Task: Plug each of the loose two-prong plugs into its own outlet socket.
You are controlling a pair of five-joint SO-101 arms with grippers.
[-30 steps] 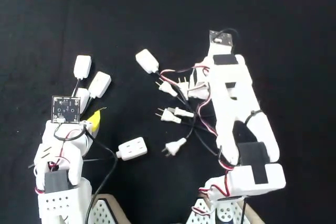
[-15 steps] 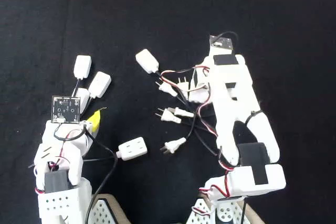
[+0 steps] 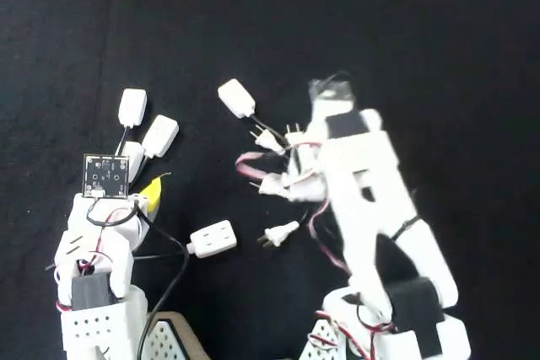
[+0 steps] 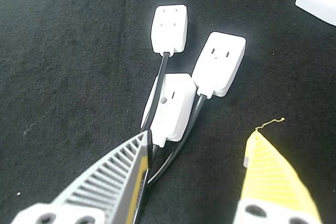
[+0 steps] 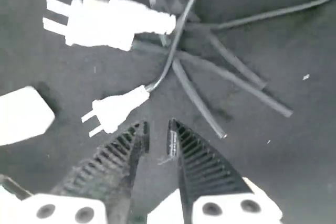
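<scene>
Several white two-prong plugs on black cords lie mid-table: one [image 3: 268, 141] near a lone white socket [image 3: 236, 97], some [image 3: 272, 184] under the right arm [image 3: 359, 174], one [image 3: 283, 232] nearer the front. My right gripper [image 5: 157, 125] hangs low over the cords, its black fingers open by a narrow gap with nothing between them. Its tips are just beside a small plug [image 5: 113, 113], and a larger plug [image 5: 105, 22] lies beyond. My left gripper [image 4: 197, 142] stands open over three clustered sockets [image 4: 169, 100], [image 4: 169, 22], [image 4: 220, 59].
Another white socket [image 3: 213, 238] lies between the two arms near the front. A tangle of black cords [image 5: 210, 72] spreads from the plugs. Red and white servo wires [image 3: 253, 162] hang from the right arm. Bare black cloth [image 3: 456, 82] covers the far right.
The right arm has swung left and lower over the plugs, its wrist now blurred. The left arm and the sockets have stayed put.
</scene>
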